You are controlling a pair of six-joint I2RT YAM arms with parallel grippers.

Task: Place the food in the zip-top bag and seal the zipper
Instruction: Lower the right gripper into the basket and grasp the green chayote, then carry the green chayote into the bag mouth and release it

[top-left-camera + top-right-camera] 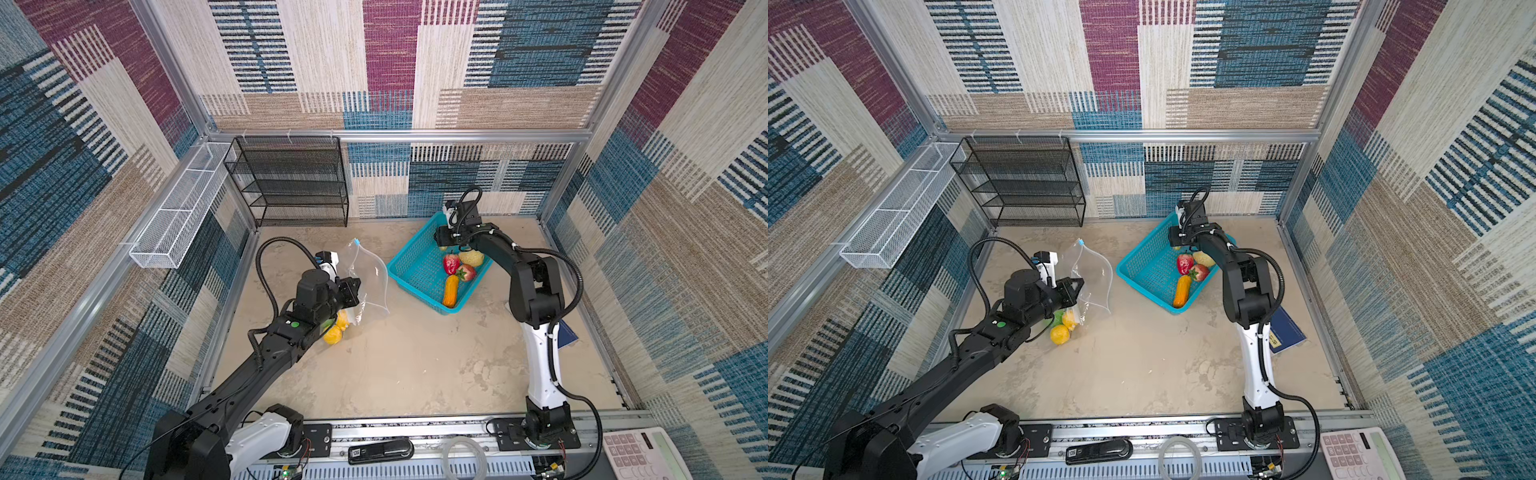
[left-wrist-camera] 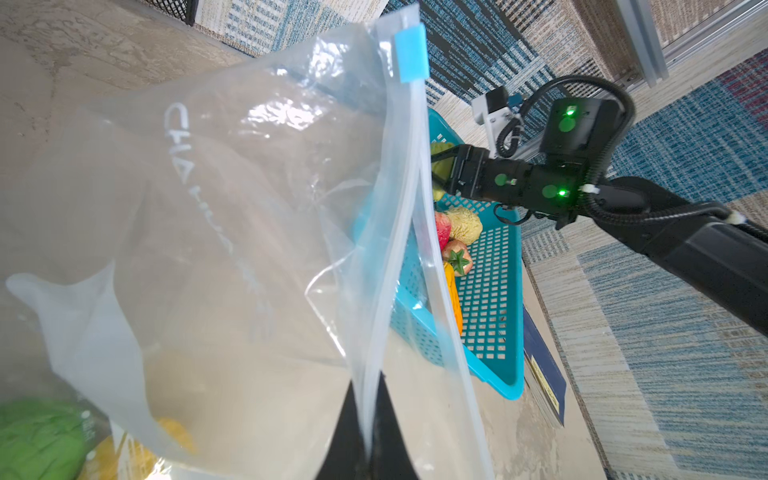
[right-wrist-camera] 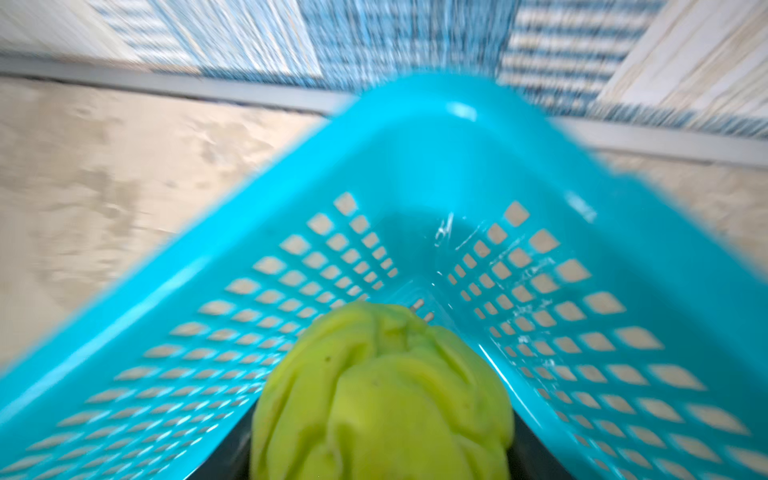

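Observation:
The clear zip-top bag (image 1: 368, 266) (image 1: 1091, 270) (image 2: 249, 208) is held up at the left. Its zipper rim carries a light-blue slider (image 1: 356, 241) (image 2: 410, 54) at the top end. My left gripper (image 1: 353, 291) (image 1: 1077, 291) (image 2: 368, 436) is shut on that rim strip. Yellow food (image 1: 332, 334) (image 1: 1059, 333) and a green piece (image 2: 37, 436) lie in the bag's bottom. My right gripper (image 1: 445, 246) (image 2: 436, 170) (image 3: 380, 457) reaches into the turquoise basket (image 1: 411, 266) (image 3: 415, 145), its fingers closed against a yellow-green vegetable (image 3: 380, 395). Red (image 1: 451, 263), orange (image 1: 451, 291) and pale (image 1: 471, 257) food stays in the basket.
A black mesh shelf (image 1: 291, 183) stands against the back wall and a white wire tray (image 1: 178, 216) hangs on the left wall. A dark blue book (image 1: 1285, 332) lies right of the right arm. A calculator (image 1: 640, 453) sits at the front right corner.

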